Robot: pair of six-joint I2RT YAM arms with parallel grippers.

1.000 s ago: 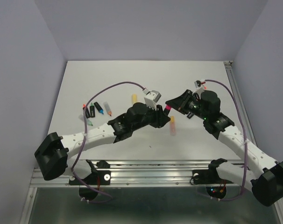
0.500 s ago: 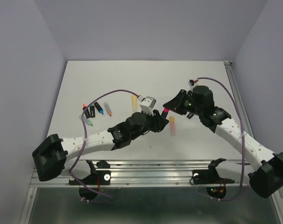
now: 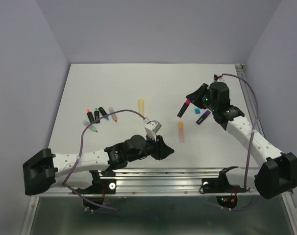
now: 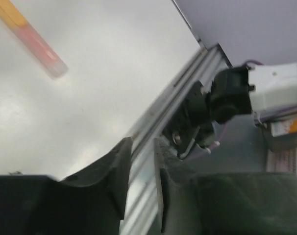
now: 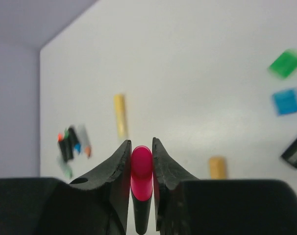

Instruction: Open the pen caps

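Observation:
My right gripper (image 5: pixel 141 144) (image 3: pixel 191 97) is shut on the pink pen cap (image 5: pixel 141 169) of a short highlighter. Its black body (image 3: pixel 181 111) hangs below the cap, above the right middle of the table. The left gripper (image 3: pixel 166 150) (image 4: pixel 142 145) hovers well above the table's near edge. Its jaws stand a narrow gap apart with nothing between them. Loose caps lie on the table: a green one (image 5: pixel 285 63), a blue one (image 5: pixel 285 102) (image 3: pixel 196 112) and an orange one (image 5: pixel 217 167).
A pastel orange-pink pen (image 3: pixel 181 131) (image 4: pixel 33 39) lies mid-table and a yellow one (image 3: pixel 140 104) farther back. A purple-tipped black pen (image 3: pixel 203 116) lies under the right arm. Several small pens (image 3: pixel 97 116) cluster at the left. The metal rail (image 4: pixel 178 98) runs along the near edge.
The left gripper let go of the pink-capped pen and drew back to the near edge. The right gripper carried the pen back and to the right.

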